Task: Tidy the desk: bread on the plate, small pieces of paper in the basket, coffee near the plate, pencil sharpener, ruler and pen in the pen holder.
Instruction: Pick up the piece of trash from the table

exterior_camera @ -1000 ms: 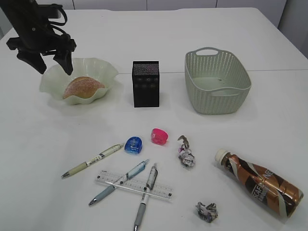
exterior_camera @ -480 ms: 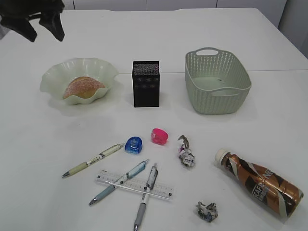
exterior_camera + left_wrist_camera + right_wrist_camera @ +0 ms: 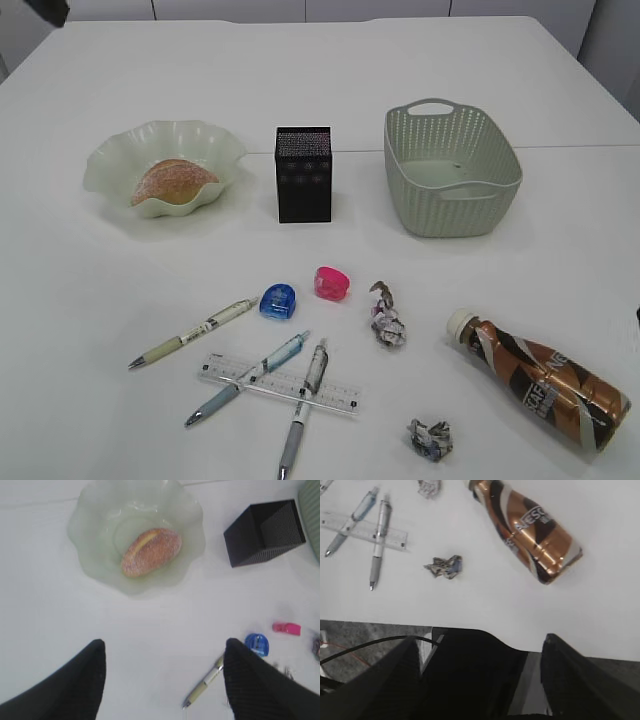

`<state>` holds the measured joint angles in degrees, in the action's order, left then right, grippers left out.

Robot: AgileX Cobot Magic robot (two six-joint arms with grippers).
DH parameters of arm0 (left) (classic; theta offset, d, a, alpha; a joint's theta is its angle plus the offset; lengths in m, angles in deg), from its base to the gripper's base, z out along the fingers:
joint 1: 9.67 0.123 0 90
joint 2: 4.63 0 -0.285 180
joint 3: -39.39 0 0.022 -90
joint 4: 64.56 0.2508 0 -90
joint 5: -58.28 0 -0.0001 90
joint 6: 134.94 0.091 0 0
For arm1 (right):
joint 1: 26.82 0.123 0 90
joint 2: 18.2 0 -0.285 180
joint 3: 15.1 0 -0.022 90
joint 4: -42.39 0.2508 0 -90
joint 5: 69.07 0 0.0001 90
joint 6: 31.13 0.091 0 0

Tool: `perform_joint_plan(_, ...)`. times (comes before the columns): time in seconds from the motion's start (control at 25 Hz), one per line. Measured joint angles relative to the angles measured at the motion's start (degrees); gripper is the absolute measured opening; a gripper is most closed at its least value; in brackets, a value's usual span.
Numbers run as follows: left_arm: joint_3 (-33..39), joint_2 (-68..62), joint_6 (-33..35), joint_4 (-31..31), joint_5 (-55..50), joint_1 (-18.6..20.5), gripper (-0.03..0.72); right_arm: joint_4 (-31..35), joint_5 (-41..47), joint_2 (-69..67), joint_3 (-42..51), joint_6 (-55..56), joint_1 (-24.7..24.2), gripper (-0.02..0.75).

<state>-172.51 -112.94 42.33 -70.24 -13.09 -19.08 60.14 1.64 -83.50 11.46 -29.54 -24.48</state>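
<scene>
Oval golden-brown bread (image 3: 151,551) with sugary top, lying in the wavy pale-green plate (image 3: 95,527) at the desk's (image 3: 400,70) ten o'clock, black pen holder (image 3: 264,532) at the plate's three o'clock, left gripper (image 3: 165,677) spread wide above bare desk at the plate's six o'clock, holding nothing, right gripper (image 3: 477,675) spread wide, empty, over the desk's near edge

Bread (image 3: 171,181) is sitting in the plate (image 3: 110,160) at ten o'clock on the desk (image 3: 330,70); pen holder (image 3: 303,174) is standing at twelve, basket (image 3: 450,170) at two. Two sharpeners (image 3: 278,301) are lying centre, paper scraps (image 3: 386,322) just right of them. Pens (image 3: 190,334) are crossing the ruler (image 3: 278,384) at seven. Coffee (image 3: 545,382) is lying at four.
</scene>
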Motion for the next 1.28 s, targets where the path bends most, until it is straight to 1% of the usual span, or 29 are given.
perform_joint_plan(0.08,5.06,3.94,0.00,0.22,-0.11,0.00,0.533,2.05,0.00,0.00,0.00,-2.63,0.56,0.552)
perform_joint_plan(0.16,9.92,7.45,0.00,0.57,-0.34,0.00,0.533,2.70,-0.64,0.00,0.00,-4.57,2.29,0.552)
perform_joint_plan(0.28,14.85,12.25,0.00,0.59,-0.46,0.00,0.533,3.10,-1.89,-1.05,-0.05,-6.51,6.03,0.552)
perform_joint_plan(0.36,16.73,15.21,0.00,0.59,-0.46,0.00,0.533,3.10,-2.04,-2.52,-0.62,-7.06,8.03,0.552)
perform_joint_plan(0.52,18.04,20.42,0.00,0.59,-0.56,0.00,0.533,3.10,-2.62,-5.60,-2.32,-8.02,10.24,0.552)
perform_joint_plan(0.8,18.04,28.28,0.00,0.59,-0.78,0.00,0.533,3.24,-2.84,-8.36,-5.09,-9.33,10.68,0.552)
perform_joint_plan(0.92,18.04,31.07,-0.26,0.35,-0.78,0.00,0.533,2.40,-2.84,-8.62,-5.17,-9.44,13.14,0.552)
perform_joint_plan(1.12,18.17,35.92,-1.12,0.27,-0.87,0.00,0.532,1.50,-4.29,-8.74,-5.23,-9.77,19.40,0.552)
perform_joint_plan(1.28,22.40,40.49,-1.74,0.38,-0.87,0.00,0.532,1.50,-4.77,-9.59,-5.23,-9.77,20.89,0.552)
